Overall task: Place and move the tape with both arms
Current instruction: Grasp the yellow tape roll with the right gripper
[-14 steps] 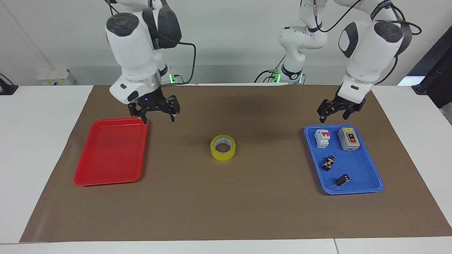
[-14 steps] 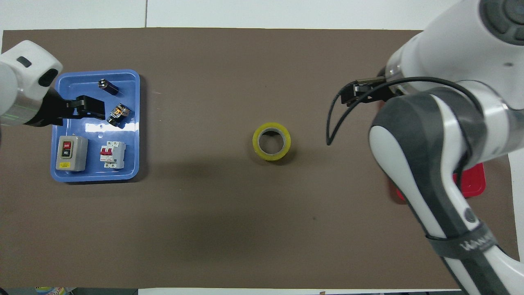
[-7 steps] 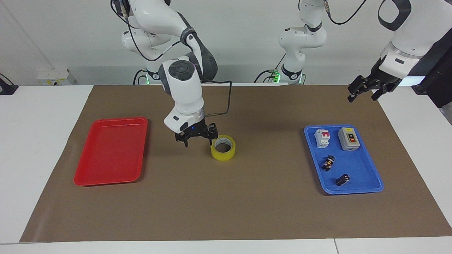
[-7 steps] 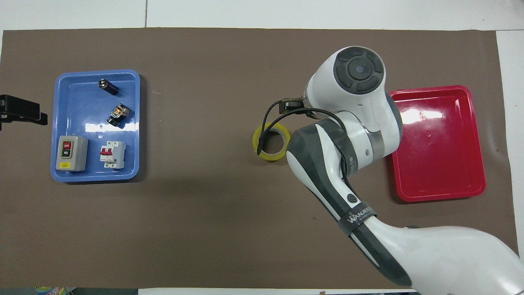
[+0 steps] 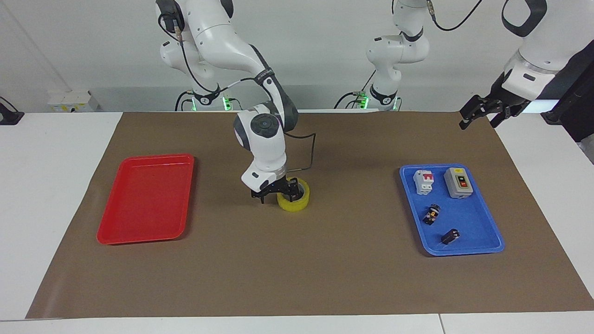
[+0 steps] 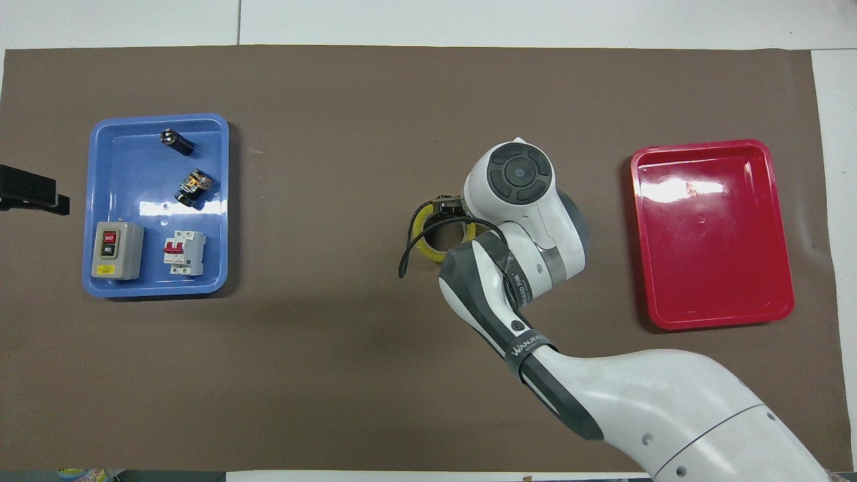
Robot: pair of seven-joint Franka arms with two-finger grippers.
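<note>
The tape [image 5: 297, 202], a yellow roll with a white core, lies flat mid-mat; in the overhead view the tape [image 6: 420, 235] is partly covered by the right arm. My right gripper [image 5: 276, 195] is down at the roll, open, with one finger in the core and the other outside the roll toward the right arm's end. In the overhead view the right wrist hides most of this gripper. My left gripper [image 5: 480, 115] is open and empty, raised over the mat's side edge at the left arm's end; it shows at the overhead view's edge [image 6: 30, 193].
A red tray [image 5: 144, 199] lies empty toward the right arm's end, also in the overhead view [image 6: 710, 254]. A blue tray [image 5: 468, 218] toward the left arm's end holds a grey switch box [image 5: 458, 182], a breaker [image 5: 423, 181] and two small black parts.
My right gripper has swung from the red tray's corner to the tape and dropped onto it. My left gripper has lifted away from the blue tray toward the mat's side edge.
</note>
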